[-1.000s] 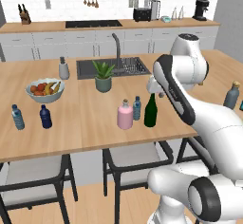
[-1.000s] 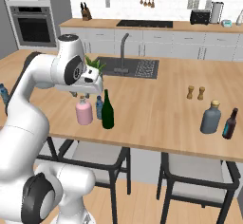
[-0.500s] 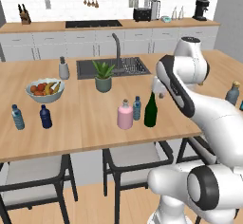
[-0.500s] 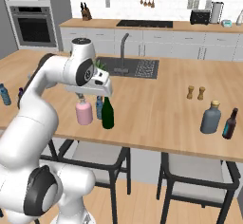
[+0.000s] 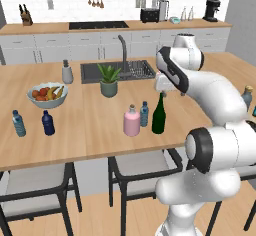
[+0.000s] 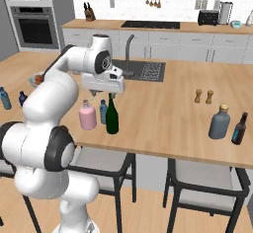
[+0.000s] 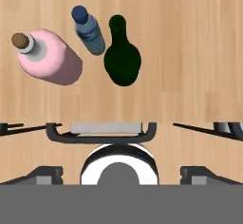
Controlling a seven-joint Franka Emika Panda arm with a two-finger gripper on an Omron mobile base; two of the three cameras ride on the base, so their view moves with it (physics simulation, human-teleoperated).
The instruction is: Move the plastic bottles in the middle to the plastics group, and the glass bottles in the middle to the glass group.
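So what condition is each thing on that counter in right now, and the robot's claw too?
Gripper: open, empty, above the bottles.
Green wine bottle: upright, untouched.
Pink bottle: upright, stoppered.
Small water bottle: upright, capped.
Grey-blue bottle: upright, capped.
Fruit bowl: full.

Glossy white shells all along this arm [image 5: 210,87], fat rounded links joined at dark grey joint rings, one big charcoal disc showing on the lower elbow. Up top, a boxy white hand [image 6: 103,83] with a dark band.
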